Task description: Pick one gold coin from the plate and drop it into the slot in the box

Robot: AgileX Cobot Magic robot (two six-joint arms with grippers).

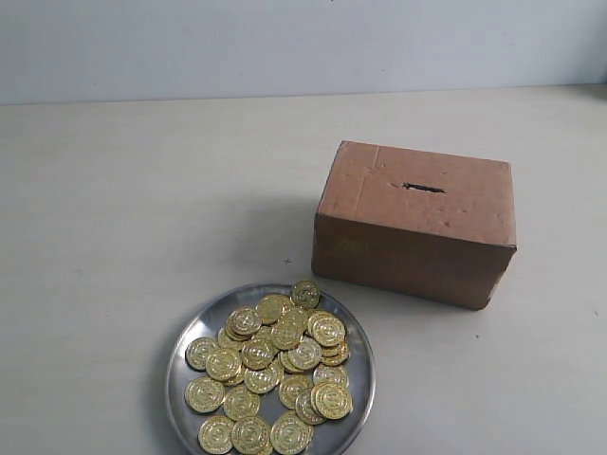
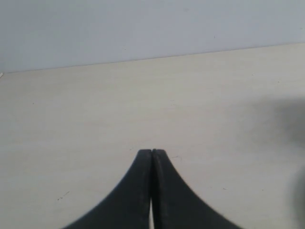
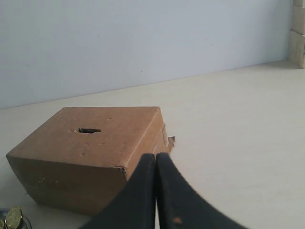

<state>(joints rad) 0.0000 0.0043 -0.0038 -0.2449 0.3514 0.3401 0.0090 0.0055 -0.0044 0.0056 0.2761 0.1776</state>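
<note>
Nearest in the exterior view is the plate (image 1: 211, 313), sitting at the front edge of the table (image 1: 142, 190). It holds a loose heap of gold coins (image 1: 275, 365), many overlapping, with a few lying flat and alone toward the rim. Further back and to the right, apart from the plate, stands the box (image 1: 417, 237). The slot (image 1: 423, 188) is in its top face, near the middle. Behind everything is a plain pale wall (image 1: 285, 43). Neither arm shows in this view.

The left gripper (image 2: 152, 152) has its fingers pressed together with nothing between them, and only bare table and wall lie beyond it. The right gripper (image 3: 156, 156) is likewise closed and empty. Just past its tips is the box (image 3: 90, 148) with the slot (image 3: 88, 130) facing up, and 1 of the coins (image 3: 13, 217) peeks in at the corner of that view.

By my reading the task has not started: no coin is lifted and both arms are well away from the plate. The step in hand is the approach.

The next move calls for 1 gripper, probably the right since it is closer to both plate and box, to part its fingers and come down over a coin that lies by itself. Picking from the heap risks dragging up 2.
</note>
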